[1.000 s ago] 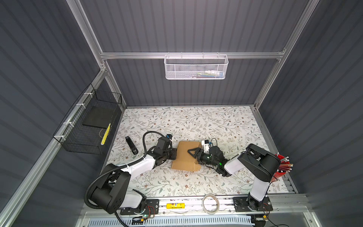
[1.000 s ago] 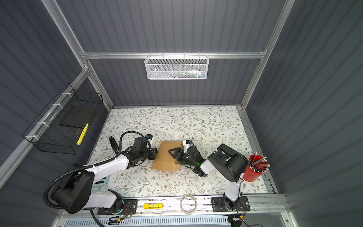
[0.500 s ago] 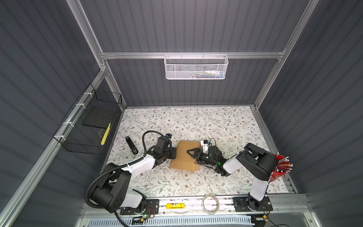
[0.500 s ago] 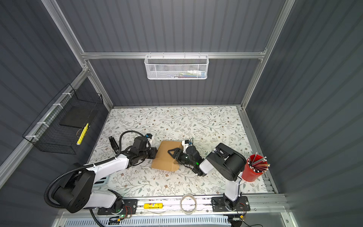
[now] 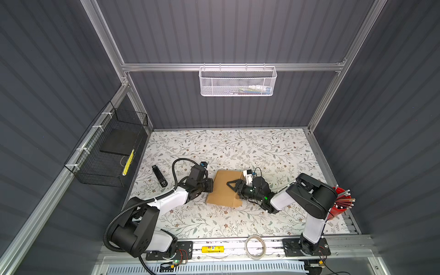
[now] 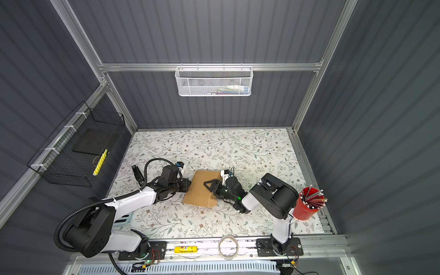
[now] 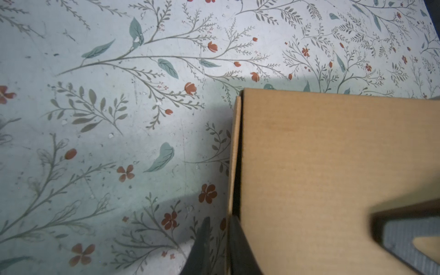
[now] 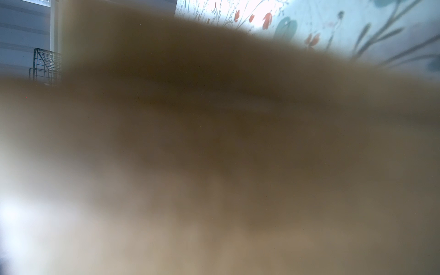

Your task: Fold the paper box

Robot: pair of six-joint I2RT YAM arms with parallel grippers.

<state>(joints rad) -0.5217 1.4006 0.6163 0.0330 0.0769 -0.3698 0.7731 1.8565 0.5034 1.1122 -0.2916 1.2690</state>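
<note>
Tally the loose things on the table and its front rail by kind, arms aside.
paper box: 1
black marker-like stick: 1
red cup of pencils: 1
tape roll: 1
yellow tube: 1
light blue case: 1
Total: 6

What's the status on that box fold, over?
Left gripper jaws slightly parted astride side wall of the brown corrugated cardboard box. Right gripper on lid, grip unclear. Lid down. Nothing blocking.
</note>
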